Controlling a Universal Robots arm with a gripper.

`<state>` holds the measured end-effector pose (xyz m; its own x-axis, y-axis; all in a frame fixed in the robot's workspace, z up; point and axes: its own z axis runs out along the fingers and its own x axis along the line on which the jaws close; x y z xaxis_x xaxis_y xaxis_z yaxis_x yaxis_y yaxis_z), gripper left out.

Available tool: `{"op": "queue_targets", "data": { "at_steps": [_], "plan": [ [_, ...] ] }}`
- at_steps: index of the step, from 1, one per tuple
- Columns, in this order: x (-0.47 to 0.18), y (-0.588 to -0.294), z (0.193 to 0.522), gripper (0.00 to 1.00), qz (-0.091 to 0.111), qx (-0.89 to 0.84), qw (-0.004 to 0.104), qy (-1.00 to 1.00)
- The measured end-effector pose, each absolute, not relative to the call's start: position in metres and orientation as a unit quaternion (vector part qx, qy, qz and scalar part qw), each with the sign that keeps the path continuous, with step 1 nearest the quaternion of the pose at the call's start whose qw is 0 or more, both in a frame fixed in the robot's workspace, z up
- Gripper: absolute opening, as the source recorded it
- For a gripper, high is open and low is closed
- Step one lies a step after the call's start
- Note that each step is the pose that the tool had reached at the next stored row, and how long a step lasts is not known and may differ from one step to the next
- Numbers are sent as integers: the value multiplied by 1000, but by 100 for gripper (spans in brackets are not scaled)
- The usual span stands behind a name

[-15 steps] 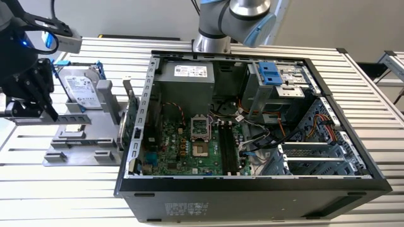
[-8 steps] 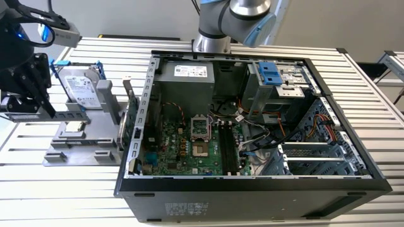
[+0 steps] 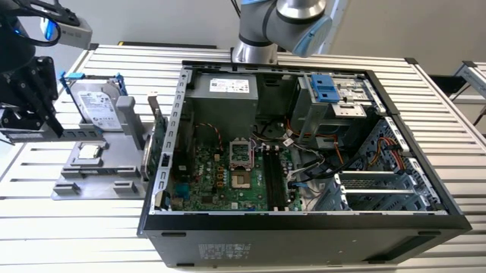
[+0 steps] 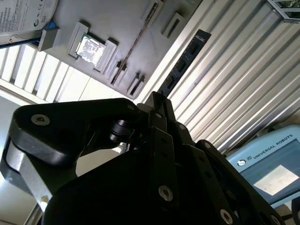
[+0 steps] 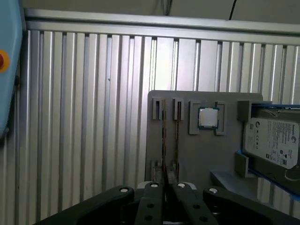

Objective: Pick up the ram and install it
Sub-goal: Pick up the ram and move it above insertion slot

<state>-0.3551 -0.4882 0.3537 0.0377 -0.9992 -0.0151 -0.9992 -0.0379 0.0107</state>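
a ribbed metal table [image 3: 425, 102] spans the exterior view. on it, filling the middle and the exterior view's right, lies an open black computer case [image 3: 304, 239]. its green motherboard [image 3: 220, 176] faces up, with long black slots [image 3: 275, 179] running along its middle. the arm [image 3: 292, 20] shows at the top centre of the frame. at the exterior view's left, just beside the case, sits a grey fixture plate [image 3: 91, 185]. a silver hard drive [image 3: 99, 105] in a blue frame stands on edge at the plate's upper part. a green expansion card [image 3: 160, 145] stands between plate and case wall.

the gripper [image 3: 54, 132] hangs at the far left edge of the frame, over the plate's left side. its fingers are pressed together on the ram [image 3: 76, 135] — pinching it about mid-length. the stick lies level under the fingertips, crossing in front of the hard drive's lower edge, well apart from the motherboard. in the second wrist view the gripper [image 4: 157, 97] grips one long edge, and the ram [image 4: 185, 63] shows as a dark strip with chips reaching away from the fingertips, apart from the plate's slots, with ribbed table behind it. in the first wrist view the gripper [image 5: 165, 186] is clamped on the board seen edge-on — a thin line. smallest, a square silver processor [image 3: 90, 151] rests in a pocket of the plate, near the hard drive.
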Motion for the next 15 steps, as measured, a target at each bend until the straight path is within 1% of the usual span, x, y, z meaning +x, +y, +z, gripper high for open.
{"op": "queue_targets", "data": {
  "at_steps": [15],
  "plan": [
    [-355, -488, 374, 0, 9, -720, 1, 694]
  ]
}}
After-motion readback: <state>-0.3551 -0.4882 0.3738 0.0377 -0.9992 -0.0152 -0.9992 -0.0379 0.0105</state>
